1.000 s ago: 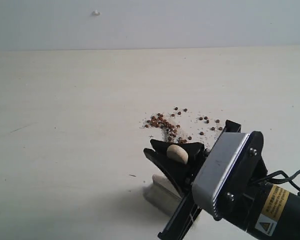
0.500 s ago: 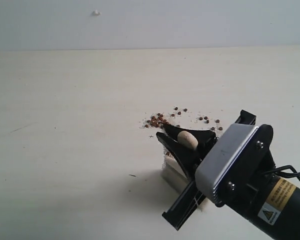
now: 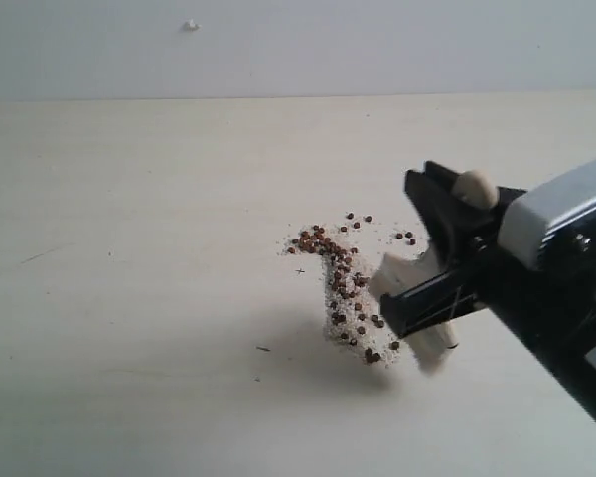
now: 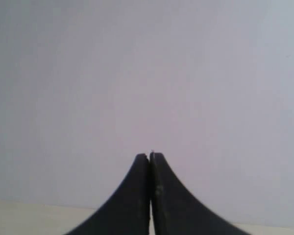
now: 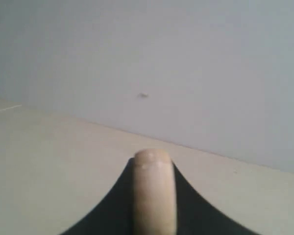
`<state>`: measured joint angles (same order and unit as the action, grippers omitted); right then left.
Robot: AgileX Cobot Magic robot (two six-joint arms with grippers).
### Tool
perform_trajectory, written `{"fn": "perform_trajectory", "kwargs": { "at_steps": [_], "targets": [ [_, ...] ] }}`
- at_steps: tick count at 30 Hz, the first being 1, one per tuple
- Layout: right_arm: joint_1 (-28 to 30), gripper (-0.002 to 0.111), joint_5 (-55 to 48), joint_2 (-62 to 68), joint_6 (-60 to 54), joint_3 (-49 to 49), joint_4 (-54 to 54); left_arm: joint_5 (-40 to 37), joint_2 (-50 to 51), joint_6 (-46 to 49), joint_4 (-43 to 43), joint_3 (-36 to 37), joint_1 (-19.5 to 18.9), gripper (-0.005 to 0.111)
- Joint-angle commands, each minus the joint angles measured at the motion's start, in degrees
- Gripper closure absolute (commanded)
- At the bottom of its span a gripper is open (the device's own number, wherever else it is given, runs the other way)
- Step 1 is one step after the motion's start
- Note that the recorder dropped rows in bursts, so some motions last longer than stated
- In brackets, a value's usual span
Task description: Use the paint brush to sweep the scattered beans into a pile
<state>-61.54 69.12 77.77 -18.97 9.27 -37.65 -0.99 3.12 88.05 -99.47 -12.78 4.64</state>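
The beans (image 3: 346, 290), dark reddish-brown and mixed with white grains, lie in a curved band on the pale table. The closest thing to a pile is the band's denser far end (image 3: 316, 240). A few beans (image 3: 407, 238) sit apart to the right. My right gripper (image 3: 461, 211) is shut on the paint brush's cream handle (image 3: 474, 186), which also fills the right wrist view (image 5: 154, 196) between the black fingers (image 5: 112, 210). The blurred off-white brush head (image 3: 423, 323) hangs just right of the band's near end. My left gripper (image 4: 150, 156) is shut and empty, facing a wall.
The pale table (image 3: 129, 298) stretches wide to the left and back to a grey wall (image 3: 298, 45). A small dark mark (image 3: 264, 349) lies in front of the beans. The right arm's body (image 3: 566, 288) covers the table's right front corner.
My right gripper has swung up and to the right with the brush, from the near side of the beans. A band of beans now shows where the brush head stood.
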Motion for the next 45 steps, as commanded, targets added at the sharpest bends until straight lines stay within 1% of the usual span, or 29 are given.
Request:
{"fn": "perform_trajectory", "kwargs": {
  "at_steps": [1, 3, 6, 11, 16, 19, 22, 26, 31, 33, 40, 43, 45],
  "targets": [
    [0.2, 0.108, 0.8, -2.2, -6.6, 0.3, -15.5, -0.1, 0.0, 0.2, -0.5, 0.2, -0.1, 0.107],
    [1.0, 0.108, 0.8, -2.2, -11.6, 1.8, -18.6, -0.1, 0.0, 0.2, -0.5, 0.2, -0.1, 0.107],
    [4.1, 0.108, 0.8, -2.2, -16.1, 4.8, -18.8, -0.1, 0.0, 0.2, -0.5, 0.2, -0.1, 0.107],
    [11.4, 0.108, 0.8, -2.0, -23.2, 8.4, -19.1, -0.1, 0.0, 0.2, -0.5, 0.2, -0.1, 0.107],
    [19.7, 0.108, 0.8, 0.2, -23.0, 10.3, -17.3, -0.1, 0.0, 0.2, -0.5, 0.2, -0.1, 0.107],
    [23.2, 0.108, -4.2, 3.1, -22.8, 12.2, -15.4, -0.1, 0.0, 0.2, -0.5, 0.2, -0.1, 0.107],
    [25.7, 0.108, -9.5, 6.4, -19.1, 14.8, -14.5, -0.1, 0.0, 0.2, -0.5, 0.2, -0.1, 0.107],
    [26.2, 0.108, -13.4, 11.3, -13.8, 17.8, -11.4, -0.1, 0.0, 0.2, -0.5, 0.2, -0.1, 0.107],
    [26.2, 0.108, -18.3, 17.7, -13.4, 21.9, -9.8, -0.1, 0.0, 0.2, -0.5, 0.2, -0.1, 0.107],
    [26.2, 0.108, -20.0, 19.9, -11.0, 23.0, -9.3, -0.1, 0.0, 0.2, -0.5, 0.2, -0.1, 0.107],
    [26.2, 0.108, -21.0, 23.0, 7.3, 23.3, 3.0, -0.1, 0.0, 0.2, -0.5, 0.2, -0.1, 0.107],
    [26.2, 0.108, -21.4, 23.0, 11.8, 23.3, 6.3, -0.1, 0.0, 0.2, -0.5, 0.2, -0.1, 0.107],
    [26.2, 0.108, -21.9, 23.0, 12.1, 23.3, 7.5, -0.1, 0.0, 0.2, -0.5, 0.2, -0.1, 0.107]
  ]
}}
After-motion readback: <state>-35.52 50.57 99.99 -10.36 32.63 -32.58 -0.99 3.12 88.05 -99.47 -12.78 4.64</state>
